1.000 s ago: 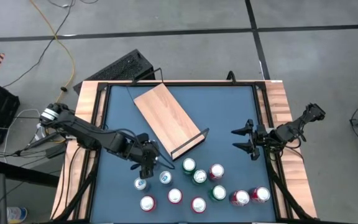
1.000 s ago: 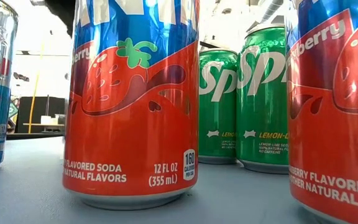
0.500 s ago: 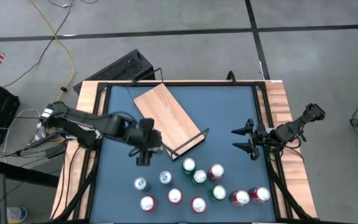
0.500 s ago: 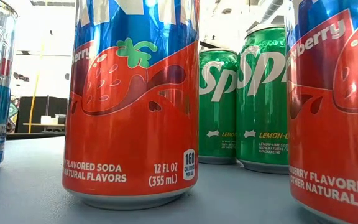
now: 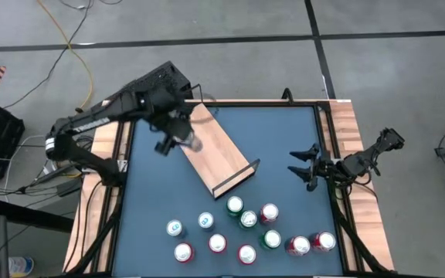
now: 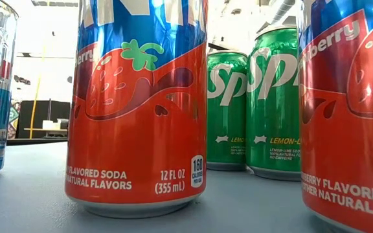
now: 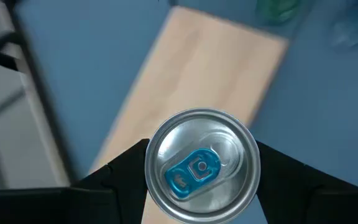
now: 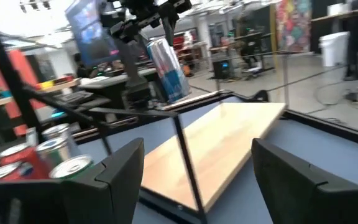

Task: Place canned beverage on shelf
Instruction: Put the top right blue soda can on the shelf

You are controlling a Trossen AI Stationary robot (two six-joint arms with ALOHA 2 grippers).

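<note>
A: What is noted since a second ago?

B: The can (image 7: pixel 202 165) has been lifted from the cluster of cans (image 5: pixel 246 232) and carried to the far end of the shelf (image 5: pixel 211 149). It is clasped in the left pincer (image 7: pixel 202 168) and held above the board.

A: And the right pincer (image 5: pixel 309 167)?

B: It is parked at the bench (image 5: pixel 284 139) edge, fingers spread, nothing held. Lowering and release are judged outstanding.

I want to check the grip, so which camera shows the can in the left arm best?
The left wrist view: the can is in the lower middle of the frame, lid up, clamped between the left gripper jaws above the shelf. The right wrist view shows it from the side, tilted and farther off. The high view shows it small over the shelf's far end. The low view misses it.
</note>
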